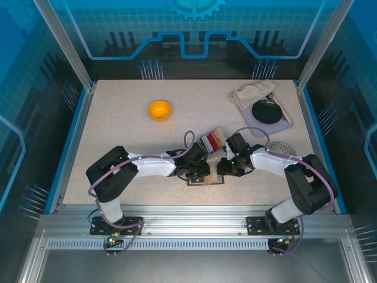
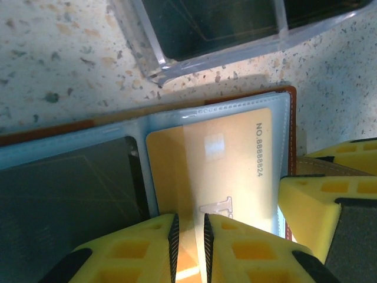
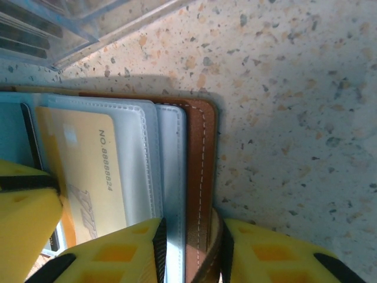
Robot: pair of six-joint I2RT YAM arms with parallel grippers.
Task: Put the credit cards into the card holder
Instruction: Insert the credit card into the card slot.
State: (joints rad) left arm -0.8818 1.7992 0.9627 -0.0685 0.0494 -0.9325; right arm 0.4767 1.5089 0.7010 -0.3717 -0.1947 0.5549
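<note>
The left gripper's (image 2: pixel 189 242) jaws are part open over the near part of a gold card (image 2: pixel 224 171) that sits partway in a clear pocket of the holder (image 3: pixel 200 153), while the right gripper's (image 3: pixel 191 253) jaws clamp the holder's brown right edge and pocket leaves. The holder lies open and flat on the table (image 1: pixel 118 153) at front centre between the two grippers, with a dark card (image 2: pixel 65 194) in the pocket left of the gold one. A clear tray (image 2: pixel 235 53) sits just behind the holder, and an orange bowl (image 1: pixel 159 109) stands well apart, farther back.

Open card holder (image 3: pixel 200 177) holds gold card (image 2: pixel 218 171) beside black card (image 2: pixel 65 194).
</note>
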